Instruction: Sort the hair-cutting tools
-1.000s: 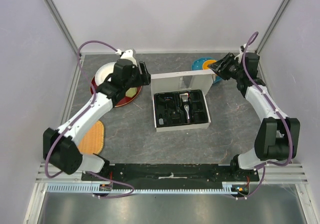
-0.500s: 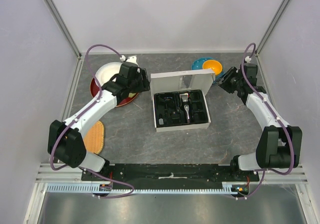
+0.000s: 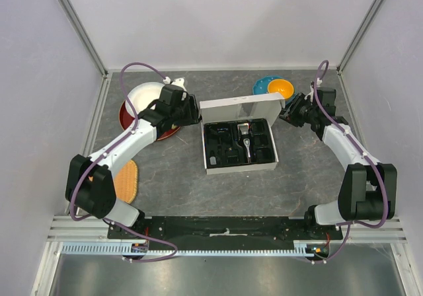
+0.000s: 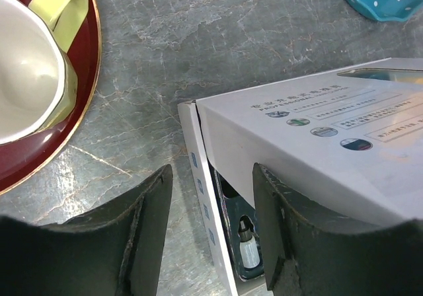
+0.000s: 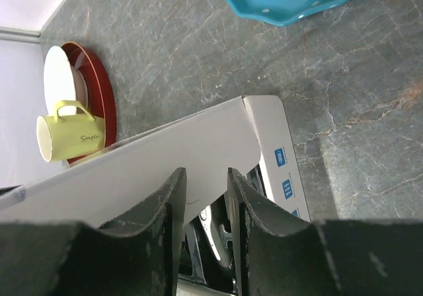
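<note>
The white box [image 3: 210, 167] lies mid-table with its lid [image 3: 241, 104] raised at the back. Its black tray holds the silver-and-black hair clipper [image 3: 245, 139] and black comb attachments [image 3: 228, 154]. My left gripper [image 3: 192, 111] hangs open at the lid's left corner. In the left wrist view its fingers [image 4: 142, 233] straddle the box's left wall [image 4: 201, 197], with a small bottle [image 4: 250, 253] showing in the tray. My right gripper [image 3: 288, 112] hangs open at the lid's right corner. The lid corner [image 5: 198, 157] and the clipper [image 5: 223, 235] show in its gap. I cannot make out the brush.
A red plate [image 3: 127, 119] with a white bowl [image 3: 142, 98] and a yellow mug [image 4: 63, 5] sits left of the box. A blue bowl [image 3: 264, 84] holding an orange one [image 3: 281, 86] stands behind the right corner. An orange mat [image 3: 123, 180] lies near left.
Both arms have come in toward the raised lid, the left to its left corner and the right down to its right corner. Both pairs of jaws have narrowed.
</note>
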Tool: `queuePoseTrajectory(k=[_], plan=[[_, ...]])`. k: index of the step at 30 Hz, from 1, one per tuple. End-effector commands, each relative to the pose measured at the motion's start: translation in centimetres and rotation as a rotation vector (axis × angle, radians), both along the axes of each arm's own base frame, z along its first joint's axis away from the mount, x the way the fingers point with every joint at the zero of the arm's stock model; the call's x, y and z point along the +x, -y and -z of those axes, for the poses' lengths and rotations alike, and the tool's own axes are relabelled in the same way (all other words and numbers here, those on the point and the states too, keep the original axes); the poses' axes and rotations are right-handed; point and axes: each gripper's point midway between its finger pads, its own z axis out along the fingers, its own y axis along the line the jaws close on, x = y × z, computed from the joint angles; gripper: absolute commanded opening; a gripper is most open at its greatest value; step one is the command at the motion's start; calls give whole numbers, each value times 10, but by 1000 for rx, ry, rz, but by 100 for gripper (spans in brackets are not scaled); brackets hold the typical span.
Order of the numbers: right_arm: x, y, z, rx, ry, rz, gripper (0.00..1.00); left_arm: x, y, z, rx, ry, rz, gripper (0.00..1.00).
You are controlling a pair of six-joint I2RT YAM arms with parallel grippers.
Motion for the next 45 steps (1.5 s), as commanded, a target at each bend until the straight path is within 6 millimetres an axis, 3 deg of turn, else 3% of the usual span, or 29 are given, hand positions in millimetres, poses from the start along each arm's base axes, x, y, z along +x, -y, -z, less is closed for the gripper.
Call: queuePoseTrajectory(k=[1,6,7,15,18,22,30,33,37,38,40,41,43,45], plan=[[-5,-7,-16,14,69,-50,38,1,9,-12,-51,39,35,58],[-12,-11,-14,25,65,-70,38,1,8,-9,-49,32,26,58],[-14,-20,-14,24,65,-94,38,1,8,-8,-49,30,25,58],[-18,-21,-2,10,42,-99,37,-2,7,-5,-48,21,25,57],[-21,-15,5,-20,20,-65,36,-2,6,-3,-47,17,22,57],[-22,12,11,-107,2,79,35,-4,3,0,-36,14,11,57],[-11,24,-25,-116,86,168,38,-6,-1,1,-30,16,1,57],[-1,22,-49,-89,140,185,40,-4,-10,-1,-13,27,-43,57],[19,9,-83,-65,259,156,53,5,-31,-16,-18,45,-168,58],[29,5,-77,-86,266,135,65,7,-33,-22,-27,52,-186,60],[43,-5,-77,-80,252,108,73,14,-36,-35,-59,73,-222,64],[51,-10,-58,-83,205,83,77,16,-35,-40,-71,80,-220,65],[56,-26,-55,-65,193,21,79,24,-27,-51,-105,95,-192,67],[56,-43,-38,-68,157,-44,80,26,-18,-56,-128,98,-153,70]])
